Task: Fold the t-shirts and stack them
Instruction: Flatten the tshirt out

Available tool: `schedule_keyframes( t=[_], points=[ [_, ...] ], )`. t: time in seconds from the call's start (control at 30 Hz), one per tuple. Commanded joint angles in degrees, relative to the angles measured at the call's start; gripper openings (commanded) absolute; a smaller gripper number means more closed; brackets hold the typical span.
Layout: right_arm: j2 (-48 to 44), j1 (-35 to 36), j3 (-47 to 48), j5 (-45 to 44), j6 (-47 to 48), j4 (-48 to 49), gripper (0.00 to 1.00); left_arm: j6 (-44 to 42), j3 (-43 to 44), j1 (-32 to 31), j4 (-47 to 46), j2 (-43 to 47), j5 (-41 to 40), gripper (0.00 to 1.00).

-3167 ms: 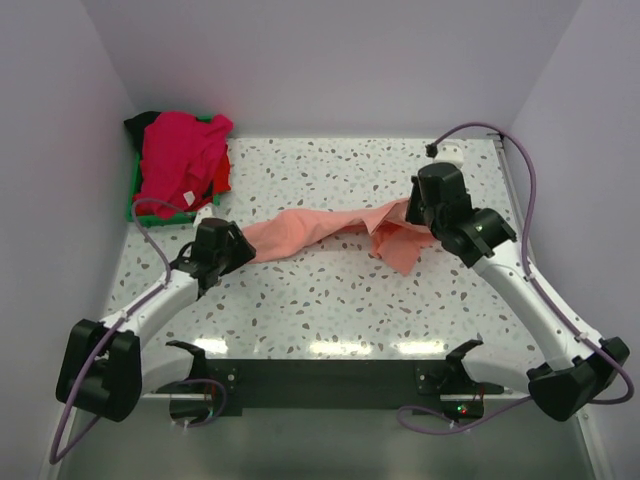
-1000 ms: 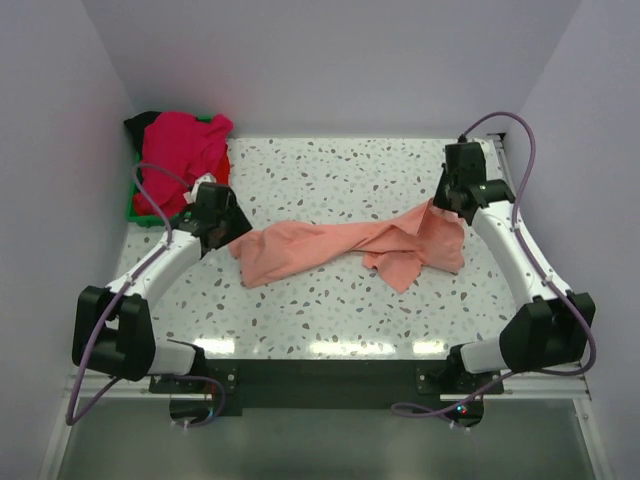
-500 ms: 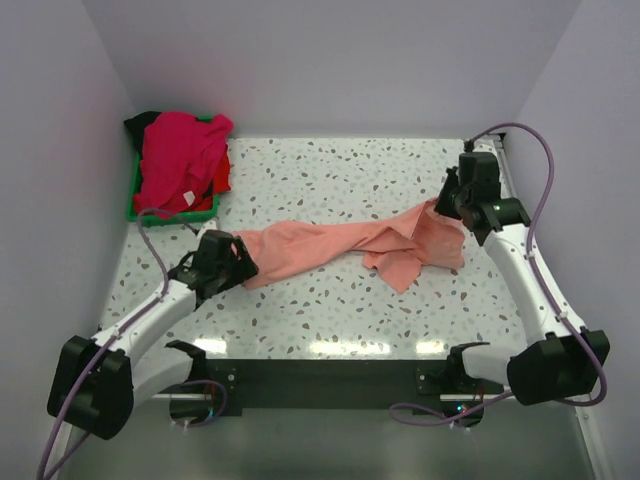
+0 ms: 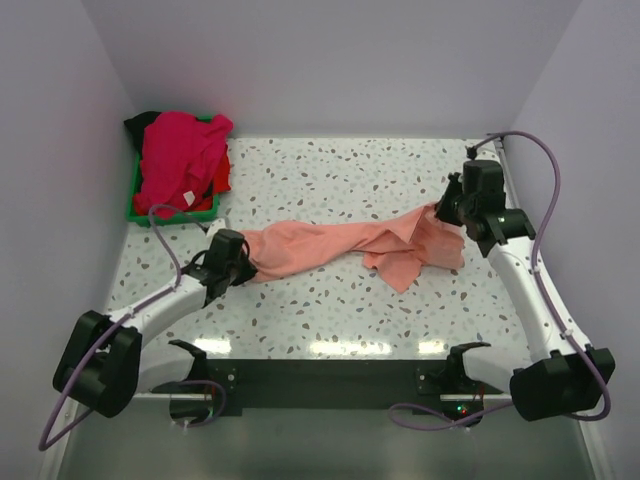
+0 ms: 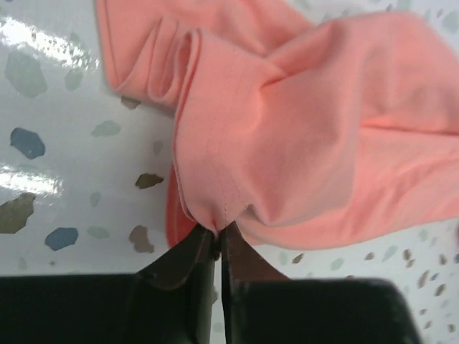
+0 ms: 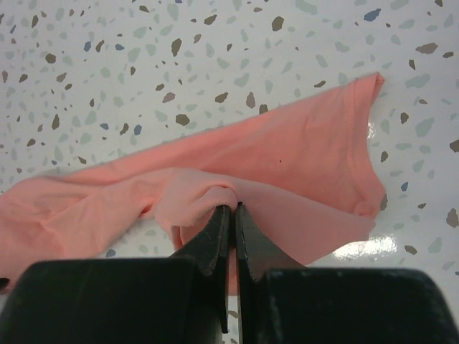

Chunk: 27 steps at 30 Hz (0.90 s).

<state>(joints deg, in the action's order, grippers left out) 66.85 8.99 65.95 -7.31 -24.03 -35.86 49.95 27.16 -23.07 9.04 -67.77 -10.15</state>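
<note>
The salmon-pink t-shirt (image 4: pixel 330 245) (lying twisted) is pinched at nine o'clock by the left gripper (image 5: pixel 217 231), at three by the right gripper (image 6: pixel 233 209).

You had the loose t-shirt (image 4: pixel 340 243) lying on the table (image 4: pixel 330 170), strung between your grippers: one end in the left gripper (image 4: pixel 243 262), the other in the right gripper (image 4: pixel 447 205). A bunched part lay just before the right gripper, to its left. The other t-shirts (image 4: pixel 180 155) sat heaped in the tray (image 4: pixel 170 216), behind the left gripper and well apart from the right.
</note>
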Motion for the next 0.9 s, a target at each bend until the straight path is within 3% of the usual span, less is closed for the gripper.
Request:
schedule_keyframes(
  t=[0.0, 0.03, 0.33, 0.5, 0.6, 0.7, 0.8, 0.83, 0.87],
  points=[
    [-2.95, 0.23, 0.14, -0.42, -0.23, 0.79, 0.0, -2.75, 5.97, -0.22, -2.72, 1.14, -1.8, 0.03],
    [-3.82, 0.15, 0.75, -1.03, 0.03, 0.09, 0.0, -3.02, 6.93, -0.22, -0.62, 2.28, -1.89, 0.0],
    [-10.41, 0.06, 9.19, -5.87, 0.74, -8.52, 0.0, -4.16, 16.34, -0.22, 19.23, 20.47, -2.15, 0.0],
    [-9.29, 0.06, 12.87, -8.51, 0.74, -9.32, 0.0, -4.95, 21.43, 1.53, 22.08, 19.0, -2.51, 0.0],
    [-3.85, 0.06, 14.03, -7.9, 0.65, -6.78, 0.0, -6.62, 22.94, 8.28, 16.93, 12.59, 5.38, 0.0],
    [4.65, 0.06, 16.65, -7.98, 1.0, -4.23, 0.0, -7.94, 25.29, 13.92, 8.67, 2.41, 13.04, 0.11],
    [14.58, -0.12, 19.9, -8.77, 1.18, -1.5, 0.0, -9.78, 34.17, 15.6, 7.67, -11.74, 16.55, 0.32],
    [17.58, -0.12, 20.96, -8.77, 1.27, -1.24, 0.0, -10.05, 36.37, 15.95, 7.84, -17.08, 17.0, 0.47],
    [19.79, -0.2, 22.1, -8.69, 1.27, -1.32, 0.0, -10.4, 38.04, 16.21, 7.84, -18.87, 17.79, 0.54]
  ],
)
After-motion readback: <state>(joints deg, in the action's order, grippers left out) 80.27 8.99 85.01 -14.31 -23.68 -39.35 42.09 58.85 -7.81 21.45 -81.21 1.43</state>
